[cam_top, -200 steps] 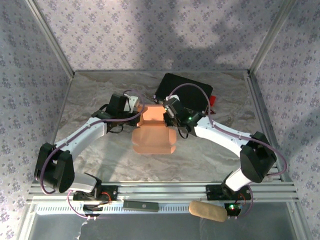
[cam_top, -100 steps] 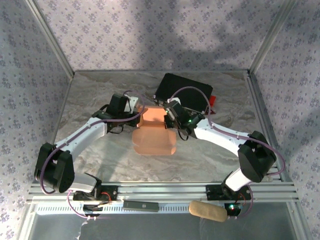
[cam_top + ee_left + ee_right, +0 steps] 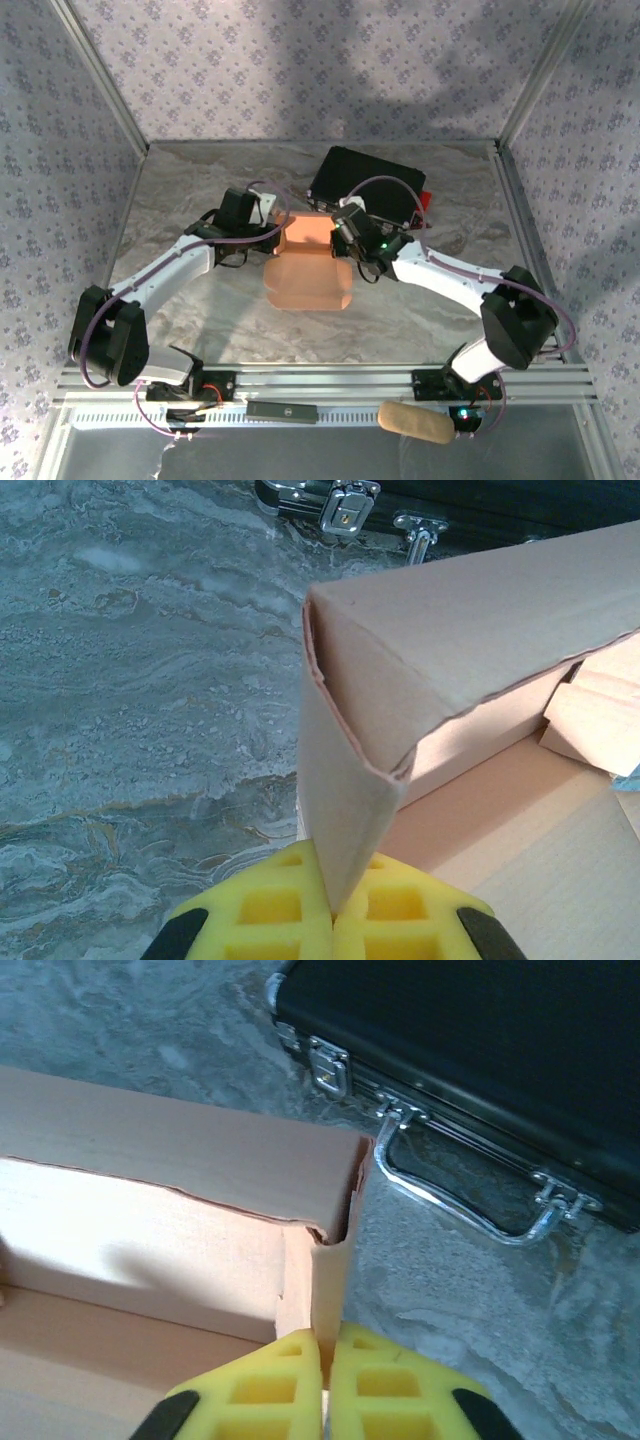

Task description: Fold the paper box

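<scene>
Right arm: your right arm (image 3: 440, 268) has nudged its wrist a touch to the right and toward you over the last second, and its elbow has shifted slightly. Your left arm (image 3: 170, 268) and the box (image 3: 308, 272) sit as before.
Left gripper: your left gripper (image 3: 332, 908) is pinched fully closed on the box's left end flap, at the corner farthest left of the case. Its yellow pads (image 3: 270, 910) meet with only card between them. My judgement is that it holds this flap up so the raised wall cannot drop back.
Box: it sits half-formed on the table (image 3: 200, 190), just in front of the case. Its back wall stands on the case side and its front panel lies flat toward you. By my reckoning the fold is about midway.
Right gripper: your right gripper (image 3: 325, 1360) is clamped tight on the right end wall, at the corner nearest the case's handle (image 3: 470, 1200), with card between its pads. This likely mirrors the left hold, pinning both ends so the back wall stays square.
Case: it is closed, with its latches (image 3: 345, 502) facing the box. It lies close behind the box, and whether they touch I cannot tell. You would do well to keep the right corner clear of that handle.
</scene>
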Robot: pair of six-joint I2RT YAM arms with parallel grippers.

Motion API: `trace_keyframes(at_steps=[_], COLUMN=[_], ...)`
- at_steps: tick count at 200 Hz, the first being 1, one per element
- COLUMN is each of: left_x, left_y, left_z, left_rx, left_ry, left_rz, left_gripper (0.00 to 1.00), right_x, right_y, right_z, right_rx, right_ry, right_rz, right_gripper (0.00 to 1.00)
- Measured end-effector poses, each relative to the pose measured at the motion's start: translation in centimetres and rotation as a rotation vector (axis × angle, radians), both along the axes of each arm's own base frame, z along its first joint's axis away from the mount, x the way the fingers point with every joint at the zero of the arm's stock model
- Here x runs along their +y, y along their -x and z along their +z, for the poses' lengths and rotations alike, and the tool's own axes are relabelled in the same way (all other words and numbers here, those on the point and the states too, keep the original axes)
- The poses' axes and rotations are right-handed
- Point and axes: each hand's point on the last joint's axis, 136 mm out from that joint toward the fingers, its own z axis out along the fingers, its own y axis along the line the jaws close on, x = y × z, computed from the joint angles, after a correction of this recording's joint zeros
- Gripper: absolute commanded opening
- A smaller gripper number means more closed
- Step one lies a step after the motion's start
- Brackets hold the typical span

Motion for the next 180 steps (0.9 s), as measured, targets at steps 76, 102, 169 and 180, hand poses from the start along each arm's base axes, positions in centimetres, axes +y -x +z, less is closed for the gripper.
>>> trace_keyframes(at_steps=[76,102,169,180], left_x=[-0.2,-0.3,-0.6,-0.6], left_y=[0.0,0.0,0.2,0.1], left_z=[-0.3,-0.3,-0.2,-0.1], left_rx=[0.016,0.018,0.023,0.021], left_ry=[0.006,0.011,0.024,0.025], left_rz=[-0.002,-0.007,-0.019,-0.019], left_gripper=[0.0,0.0,0.0,0.0], right_x=[-0.2,-0.5,-0.7,-0.6], right_y=[1.8,2.3,2.3,2.3], right_z=[-0.4,-0.2,-0.4,-0.8], right_rx=[0.021,0.016,0.017,0.023], right_ry=[-0.111,-0.13,-0.156,-0.151], right_rz=[0.08,0.09,0.11,0.114], right_gripper=[0.23,0.25,0.21,0.2])
